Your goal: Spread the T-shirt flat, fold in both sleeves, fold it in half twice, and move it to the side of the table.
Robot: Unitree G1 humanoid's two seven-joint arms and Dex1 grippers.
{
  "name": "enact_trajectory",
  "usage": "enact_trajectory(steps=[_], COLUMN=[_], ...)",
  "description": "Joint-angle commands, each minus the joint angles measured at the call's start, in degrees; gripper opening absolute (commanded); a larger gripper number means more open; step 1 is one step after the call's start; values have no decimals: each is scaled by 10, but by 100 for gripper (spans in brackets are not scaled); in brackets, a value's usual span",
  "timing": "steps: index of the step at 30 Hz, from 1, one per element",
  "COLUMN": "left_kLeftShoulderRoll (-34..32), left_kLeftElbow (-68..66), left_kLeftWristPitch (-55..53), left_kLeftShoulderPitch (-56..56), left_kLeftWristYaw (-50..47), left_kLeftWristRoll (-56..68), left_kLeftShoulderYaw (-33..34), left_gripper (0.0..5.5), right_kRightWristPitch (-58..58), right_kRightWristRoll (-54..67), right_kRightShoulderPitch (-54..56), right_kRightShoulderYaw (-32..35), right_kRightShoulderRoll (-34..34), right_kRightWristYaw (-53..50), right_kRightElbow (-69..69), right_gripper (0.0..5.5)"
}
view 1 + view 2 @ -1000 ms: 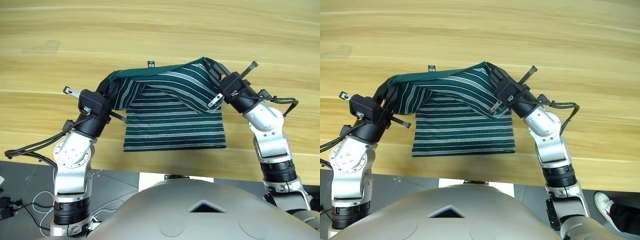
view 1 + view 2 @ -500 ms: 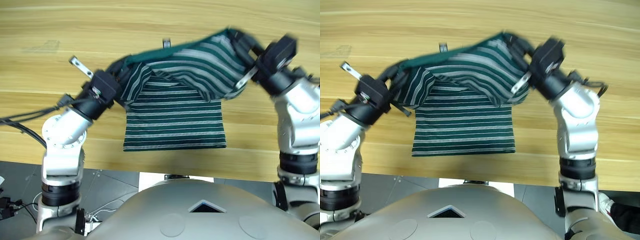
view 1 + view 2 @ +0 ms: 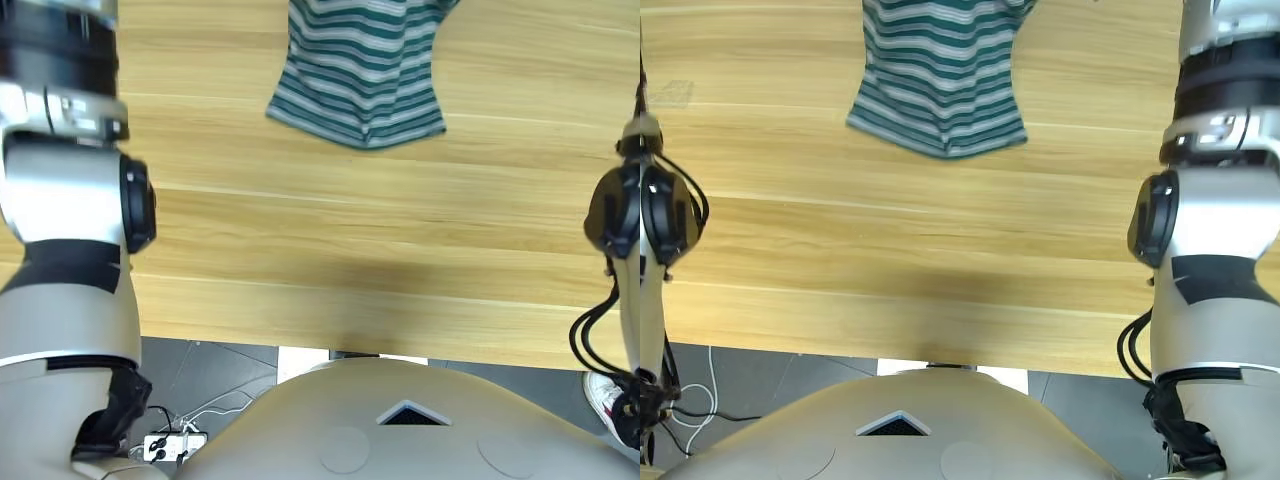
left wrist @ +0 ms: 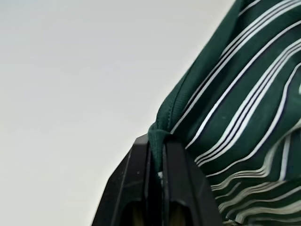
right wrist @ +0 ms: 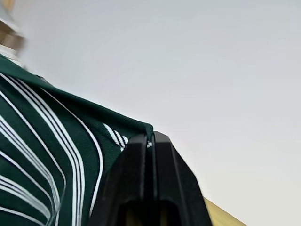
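Grippers, two in number, are clenched on the one striped T-shirt: left gripper on a bunched hem, right gripper on an edge. The T-shirt is held up at 12 o'clock over the single wooden table. One power strip is seen past the table's near edge at 7 o'clock.

Head stereo pair looks down, sharing table; wrist cameras close against T-shirt.
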State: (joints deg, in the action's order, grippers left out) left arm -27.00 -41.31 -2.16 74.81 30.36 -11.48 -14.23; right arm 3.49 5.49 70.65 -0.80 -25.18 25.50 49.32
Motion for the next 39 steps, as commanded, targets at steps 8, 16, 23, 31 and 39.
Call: enact_trajectory(steps=[8,16,23,31,39], left_kLeftShoulderRoll=[29,-121,-194,-254,-269], left_kLeftElbow=[-254,194,397,599,704], left_kLeftWristPitch=[184,231,171,138,147], left_kLeftShoulderPitch=[139,-296,-492,-625,-705], left_kLeftWristYaw=[11,199,206,241,258], left_kLeftWristRoll=[-153,-111,-79,-35,-64], left_kLeftShoulderYaw=[-118,-134,-62,-2,-11], left_gripper=[9,9,9,9,9], right_kRightWristPitch=[155,79,-20,-93,-46], right_kRightWristRoll=[-77,-32,23,170,87], right_kRightShoulderPitch=[108,-232,-306,-381,-559], right_kRightShoulderYaw=[1,-82,-50,-4,-155], right_kRightShoulderRoll=[-13,24,-24,-120,-164], right_kRightWristYaw=[-28,191,259,433,509], right_kRightElbow=[206,-198,-351,-492,-649], right_gripper=[0,0,0,0,0])
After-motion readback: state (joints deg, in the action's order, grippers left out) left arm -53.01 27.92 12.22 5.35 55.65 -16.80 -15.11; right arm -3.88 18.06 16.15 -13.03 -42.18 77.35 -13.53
